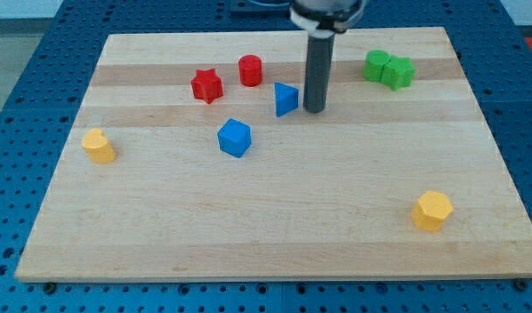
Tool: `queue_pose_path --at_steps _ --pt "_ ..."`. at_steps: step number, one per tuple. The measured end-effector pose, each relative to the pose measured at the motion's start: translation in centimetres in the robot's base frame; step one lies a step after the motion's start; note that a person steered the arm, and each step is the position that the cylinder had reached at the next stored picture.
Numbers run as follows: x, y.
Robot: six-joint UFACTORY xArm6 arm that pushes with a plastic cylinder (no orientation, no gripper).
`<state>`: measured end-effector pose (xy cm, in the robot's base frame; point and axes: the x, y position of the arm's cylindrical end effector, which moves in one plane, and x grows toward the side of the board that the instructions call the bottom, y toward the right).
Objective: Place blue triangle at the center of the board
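Observation:
The blue triangle [286,98] sits on the wooden board [275,217], a little above the board's middle. My tip [315,110] stands just to the triangle's right, close beside it; I cannot tell if they touch. A blue cube-like block [235,137] lies below and to the left of the triangle.
A red star [207,85] and a red cylinder [250,69] sit up-left of the triangle. Two green blocks [389,69] are at the upper right. A yellow block [98,145] is at the left edge, a yellow hexagon [432,209] at the lower right.

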<state>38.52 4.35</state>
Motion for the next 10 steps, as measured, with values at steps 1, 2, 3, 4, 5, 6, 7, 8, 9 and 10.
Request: queue_pose_path --at_steps 1,2,3,4,5,6,7,8,9,10 --pt "-0.9 1.1" --pt "-3.8 5.3" --pt "-4.5 3.1" --pt "-4.2 0.9" --pt "-2.5 0.9" --pt "-0.6 -1.8" --pt "-5.6 -0.8" --pt "-5.8 -3.7" --pt "0.7 -4.3" --pt "1.9 -7.2"
